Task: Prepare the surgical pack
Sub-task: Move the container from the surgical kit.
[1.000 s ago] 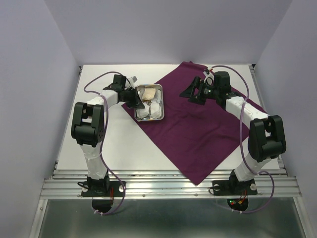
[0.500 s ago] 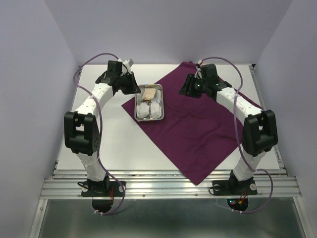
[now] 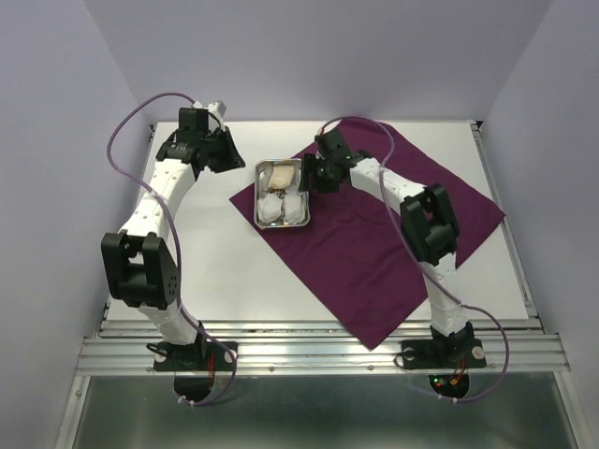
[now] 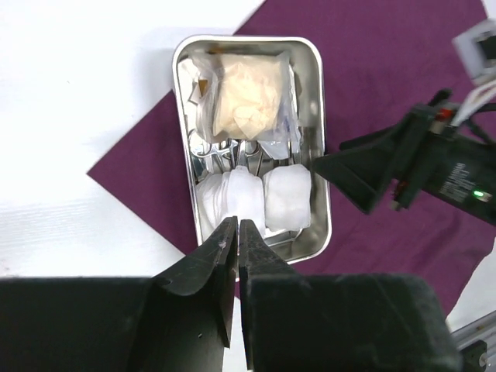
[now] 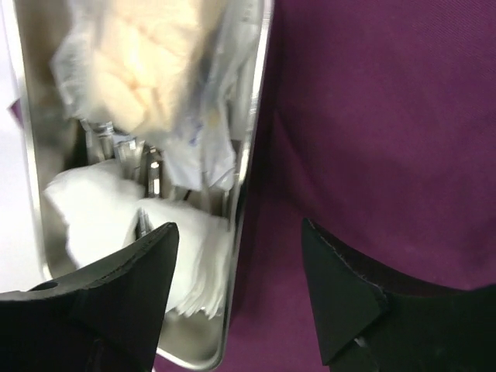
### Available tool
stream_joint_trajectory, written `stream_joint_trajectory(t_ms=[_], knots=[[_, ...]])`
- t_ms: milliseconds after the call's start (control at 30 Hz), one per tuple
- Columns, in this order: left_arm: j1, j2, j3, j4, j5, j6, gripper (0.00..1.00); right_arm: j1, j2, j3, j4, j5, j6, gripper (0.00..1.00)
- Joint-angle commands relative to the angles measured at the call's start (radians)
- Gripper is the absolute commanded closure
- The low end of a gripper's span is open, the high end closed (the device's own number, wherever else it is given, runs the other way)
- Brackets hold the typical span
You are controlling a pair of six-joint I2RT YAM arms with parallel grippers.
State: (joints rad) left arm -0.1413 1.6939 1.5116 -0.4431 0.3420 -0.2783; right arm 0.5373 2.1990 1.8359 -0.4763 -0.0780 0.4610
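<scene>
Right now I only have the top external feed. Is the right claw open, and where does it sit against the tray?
Observer: Open and empty. The right wrist view shows the right claw straddling the steel tray at its rim: one finger on the side of the gauze pads, the other on the side of the purple cloth.
Operator: Left claw?
Observer: The left claw is barely parted, just a slit, with nothing in it.
Operator: Tray contents?
Observer: From the left wrist: a clear packet at the far end, steel instruments in the middle, gauze nearest the claw.
</scene>
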Motion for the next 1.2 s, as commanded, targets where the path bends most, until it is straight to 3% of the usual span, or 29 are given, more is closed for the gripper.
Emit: stream_joint_trajectory(t_ms=[0,300,567,1167], knots=[[0.016,-0.103,0.048,-0.006,-0.008,-0.006,0.82,0.001,0.053,0.094,-0.039,0.061,0.018,0.38],[0.02,-0.083,0.015,0.006,0.032,0.001,0.82,0.001,0.058,0.062,0.007,0.047,0.053,0.76],[0.02,-0.077,0.01,0.007,0.046,0.013,0.82,0.001,-0.018,-0.017,0.054,0.073,0.056,0.99],[0.02,-0.069,-0.011,0.014,0.071,0.013,0.83,-0.137,-0.186,-0.179,0.076,0.121,0.068,0.99]])
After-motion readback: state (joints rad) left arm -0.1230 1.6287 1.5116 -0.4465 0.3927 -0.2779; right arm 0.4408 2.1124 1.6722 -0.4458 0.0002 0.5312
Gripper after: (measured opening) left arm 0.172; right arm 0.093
